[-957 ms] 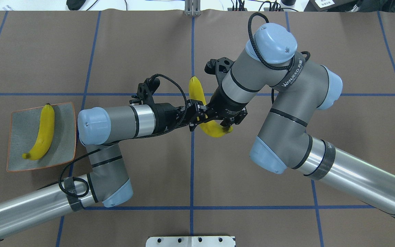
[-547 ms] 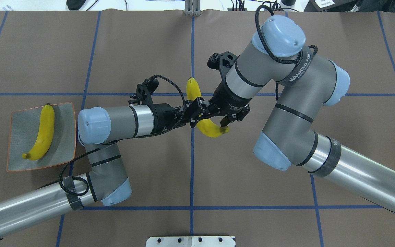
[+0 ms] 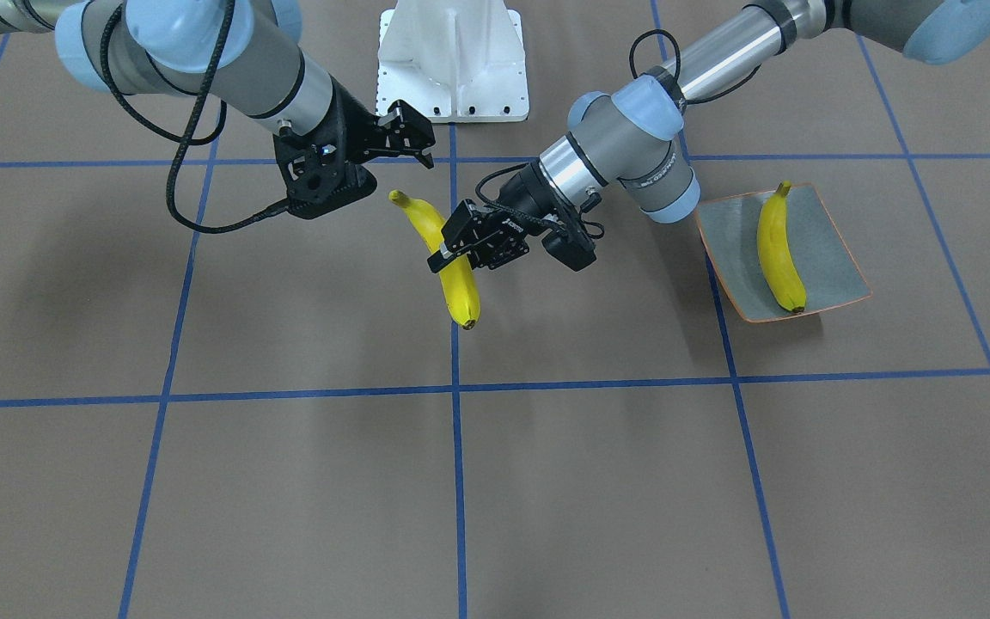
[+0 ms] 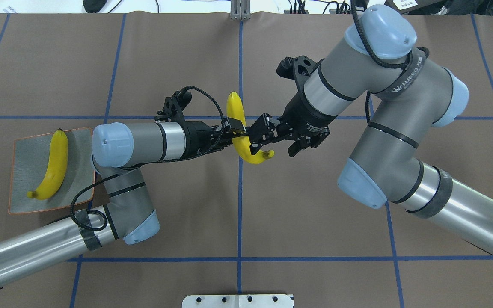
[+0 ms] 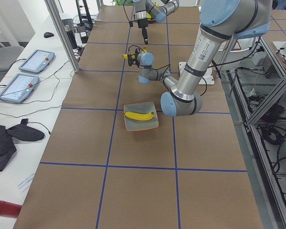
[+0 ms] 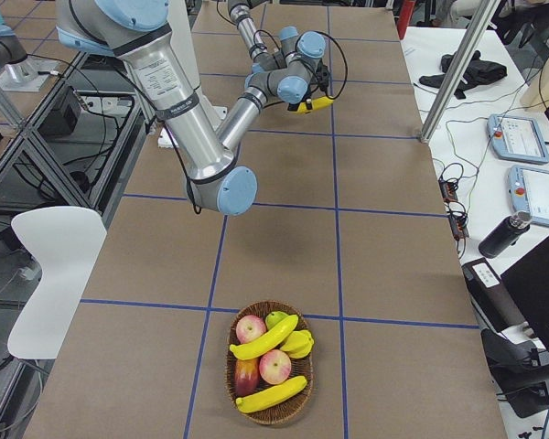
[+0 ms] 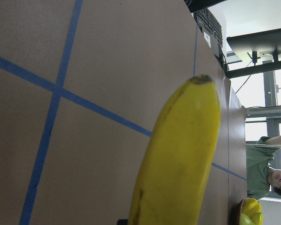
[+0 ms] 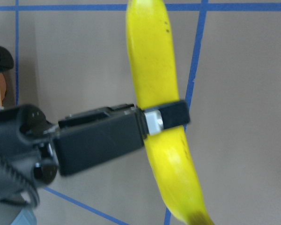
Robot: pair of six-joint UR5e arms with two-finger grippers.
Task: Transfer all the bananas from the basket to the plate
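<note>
Left end effector [image 4: 238, 132] clamped on banana [image 4: 234, 107] mid-length, over tabletop [image 4: 165, 51] centre; finger [image 4: 237, 125] hides banana's middle. Right end effector [image 4: 276, 143] spread, empty, just beside.

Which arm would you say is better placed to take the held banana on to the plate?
Left. Its hand is shut on the banana, and the plate lies on its side of the table. The right hand is open and clear of the banana.
</note>
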